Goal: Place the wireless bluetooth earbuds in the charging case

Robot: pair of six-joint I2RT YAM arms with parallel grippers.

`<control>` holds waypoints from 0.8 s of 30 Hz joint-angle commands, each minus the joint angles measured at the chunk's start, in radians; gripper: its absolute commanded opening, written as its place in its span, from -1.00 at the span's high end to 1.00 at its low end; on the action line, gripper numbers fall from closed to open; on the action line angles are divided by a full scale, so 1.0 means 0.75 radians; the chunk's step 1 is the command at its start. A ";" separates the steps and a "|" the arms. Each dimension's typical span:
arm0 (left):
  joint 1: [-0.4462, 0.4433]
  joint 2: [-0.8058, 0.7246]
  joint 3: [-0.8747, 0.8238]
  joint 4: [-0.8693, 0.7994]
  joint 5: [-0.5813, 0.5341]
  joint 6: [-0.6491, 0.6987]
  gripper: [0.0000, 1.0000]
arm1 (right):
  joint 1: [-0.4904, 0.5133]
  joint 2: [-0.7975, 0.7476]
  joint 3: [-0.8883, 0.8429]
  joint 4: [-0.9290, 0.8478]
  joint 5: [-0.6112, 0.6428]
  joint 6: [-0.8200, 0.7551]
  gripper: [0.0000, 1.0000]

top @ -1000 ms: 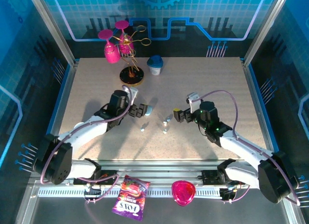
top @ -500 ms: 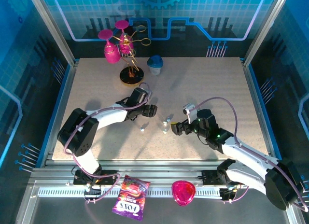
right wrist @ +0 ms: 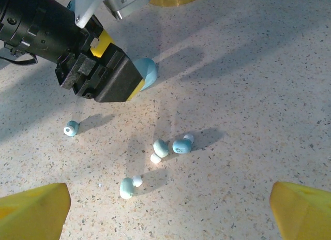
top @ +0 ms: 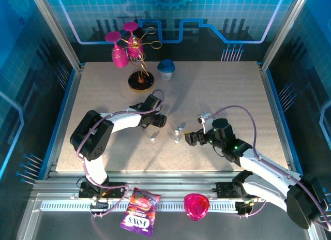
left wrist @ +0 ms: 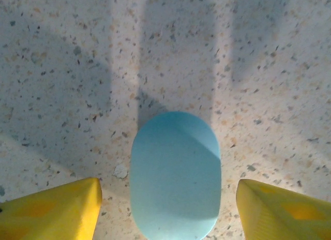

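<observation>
The charging case point(left wrist: 176, 175), a smooth light-blue oval, lies closed on the speckled table. My left gripper point(left wrist: 168, 198) is down over it, open, a yellow fingertip point(left wrist: 62, 209) on each side with a gap of table showing. In the right wrist view the case point(right wrist: 148, 72) peeks out from behind the left gripper point(right wrist: 111, 77). Several earbuds lie loose: two touching point(right wrist: 170, 147), one nearer point(right wrist: 126, 188), one off to the left point(right wrist: 71, 128). My right gripper point(right wrist: 169, 198) hangs open just short of them. From above, the left gripper point(top: 158, 121) and right gripper point(top: 190, 138) flank the earbuds point(top: 177, 134).
A gold stand point(top: 141, 82) holding pink cups point(top: 120, 51) and a blue-lidded white cup point(top: 166, 69) stand at the back. On the front rail lie a purple snack packet point(top: 138, 211) and a pink heart-shaped item point(top: 196, 206).
My left gripper has swung in over the case and its jaws have narrowed around it. My right gripper has moved a little nearer, toward the earbuds.
</observation>
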 commanded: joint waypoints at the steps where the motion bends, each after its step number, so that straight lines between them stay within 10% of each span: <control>1: -0.010 0.030 0.032 -0.060 -0.020 0.003 -0.37 | 0.014 0.004 -0.014 0.007 0.011 0.026 -1.00; 24: -0.042 -0.136 -0.062 0.123 0.061 0.064 0.36 | -0.008 0.053 0.204 -0.325 0.149 0.223 -0.99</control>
